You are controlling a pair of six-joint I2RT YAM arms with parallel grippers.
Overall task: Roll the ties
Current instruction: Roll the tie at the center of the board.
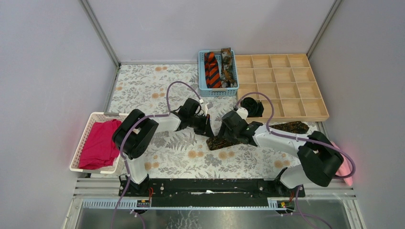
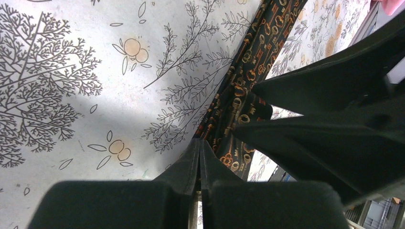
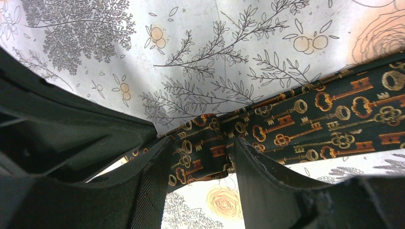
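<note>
A dark brown tie (image 1: 291,127) with a gold key pattern lies as a long strip across the table's middle. My right gripper (image 1: 220,138) is at its left end. In the right wrist view the jaws (image 3: 198,148) stand partly apart, around a folded bit of this tie (image 3: 334,109). My left gripper (image 1: 208,130) is shut, its tip (image 2: 200,141) touching the tie's edge (image 2: 248,62) beside the right fingers (image 2: 305,90). An orange-and-black striped tie (image 1: 211,70) and a brown mottled tie (image 1: 228,67) lie in a blue basket (image 1: 218,91). A black coil (image 1: 252,107) sits in the wooden tray.
A wooden tray of compartments (image 1: 286,76) stands at the back right. A white basket (image 1: 83,138) with a magenta cloth (image 1: 100,143) stands at the left. A pink cloth (image 1: 345,164) lies at the right edge. The table has a floral cover (image 1: 143,86).
</note>
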